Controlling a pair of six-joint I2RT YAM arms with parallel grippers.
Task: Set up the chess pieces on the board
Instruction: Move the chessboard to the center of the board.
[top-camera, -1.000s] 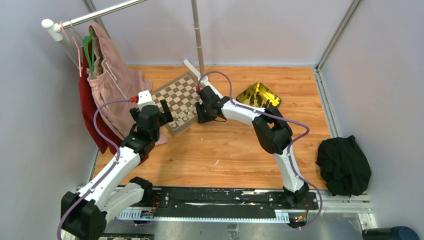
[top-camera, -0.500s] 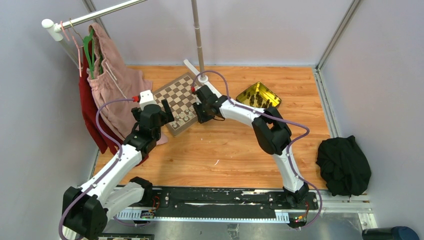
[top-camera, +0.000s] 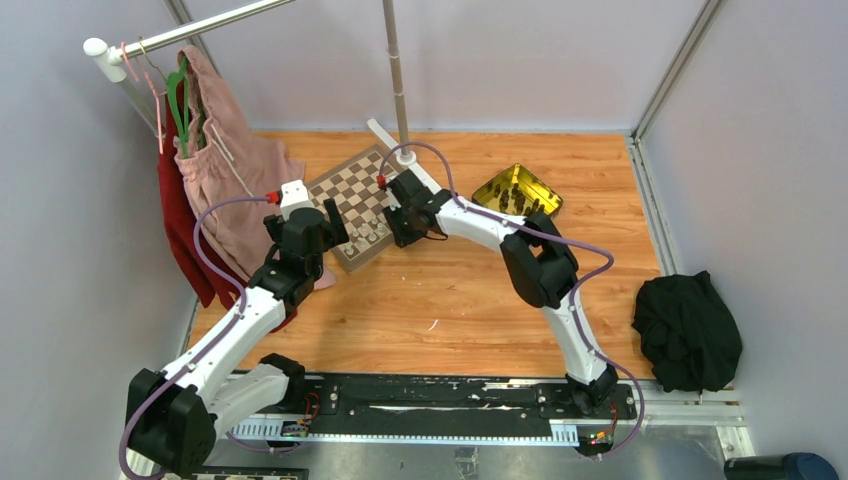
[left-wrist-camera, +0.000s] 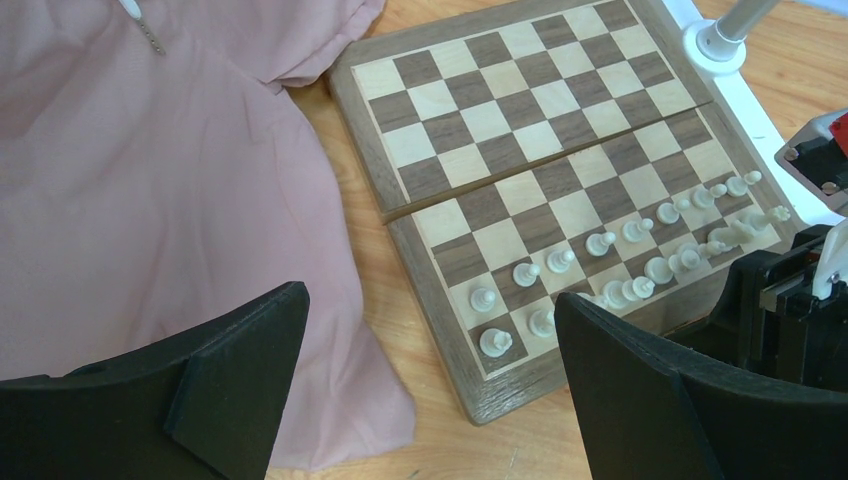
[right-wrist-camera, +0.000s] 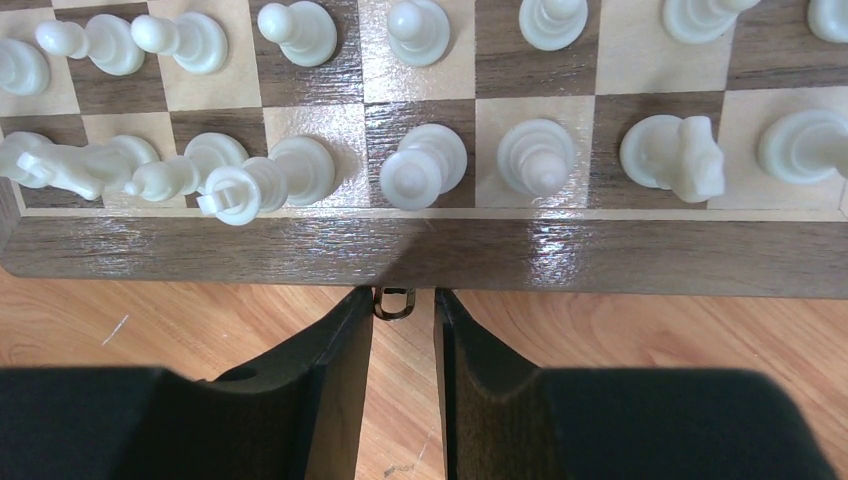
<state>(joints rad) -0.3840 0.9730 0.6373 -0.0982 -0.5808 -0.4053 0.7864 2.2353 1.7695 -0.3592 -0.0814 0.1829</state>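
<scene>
Black metal rail (top-camera: 430, 395) at the near edge, arm bases bolted on it. Worktop (top-camera: 450, 300) is orange wood-grain planks, matte. Crumpled black cloth (top-camera: 688, 330) at its right edge, well apart from the rest.

Right pincer (right-wrist-camera: 400, 297): matte black wedge-shaped fingers (right-wrist-camera: 335, 380), parted only a slit, gripping no piece. Tips sit at the board's border with a small metal clasp (right-wrist-camera: 394, 303) between them; can't tell if they touch it. Left pincer (left-wrist-camera: 430, 300): wide open, empty, hovering over a board corner.

Board (right-wrist-camera: 600, 255) is glossy varnished wood with dark brown and cream checks and a brown border. It lies diamond-wise at the worktop's far left. Cream pieces (right-wrist-camera: 540, 150) - smooth turned shapes on round bases - fill the two rows nearest the right pincer. All of them stand upright.

Only the left wrist view shows the seam (left-wrist-camera: 545, 165) splitting the board into halves, all cream pieces on one half, and the soft pink garment (left-wrist-camera: 150, 200) just beside the board edge.

Only the top view shows dark pieces (top-camera: 512, 195) standing in the shiny gold tin (top-camera: 545, 208), right of the board. It also shows a red garment (top-camera: 178, 225), green hanger (top-camera: 180, 100) and metal pole (top-camera: 396, 70) at the back.
</scene>
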